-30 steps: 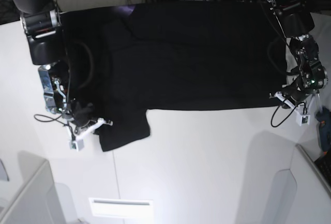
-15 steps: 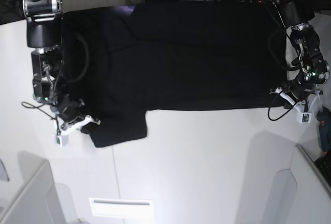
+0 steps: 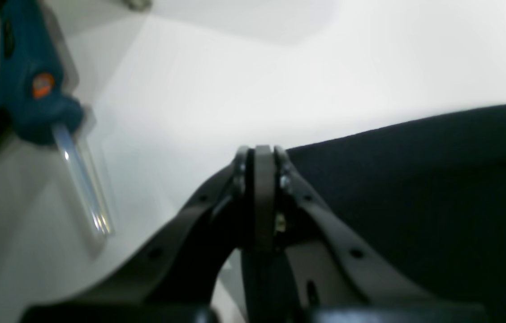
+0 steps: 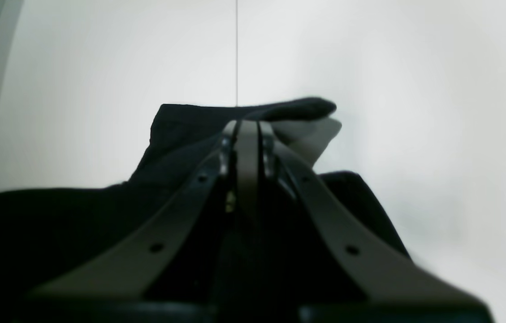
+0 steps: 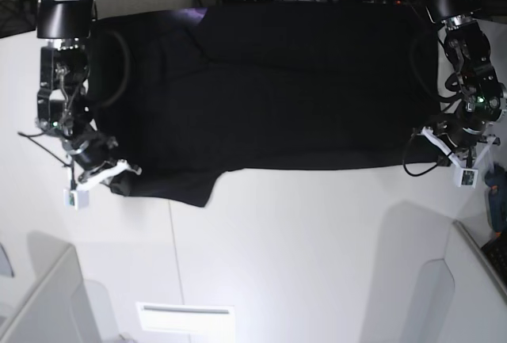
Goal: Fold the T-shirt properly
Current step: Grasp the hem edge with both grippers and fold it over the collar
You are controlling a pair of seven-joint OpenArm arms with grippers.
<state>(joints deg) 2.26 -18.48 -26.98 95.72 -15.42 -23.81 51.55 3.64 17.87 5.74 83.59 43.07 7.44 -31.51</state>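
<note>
Nearest you, the front of the counter (image 5: 301, 256) is bare white. Just beyond it runs the near hem of the T-shirt (image 5: 277, 81), and that edge is what your next move turns on. Both grippers sit on this hem, one at each end.

Your right gripper (image 5: 111, 170), on the left of the base view, has its jaws pressed together on a bunched lower corner or sleeve of the cloth; the right wrist view shows the fabric humped up over the tips. Your left gripper (image 5: 440, 143), on the right of the base view, is also clamped tight, at the opposite corner. The left wrist view shows black cloth right beside the jaws, so it looks pinched, though the bite itself is hidden.

From both grippers the shirt spreads away toward the far counter edge, plain black side up. Its long axis runs side to side, along the line between your grippers. Neither arm is nearer, so I judge a joint fold away from you would suit.
</note>
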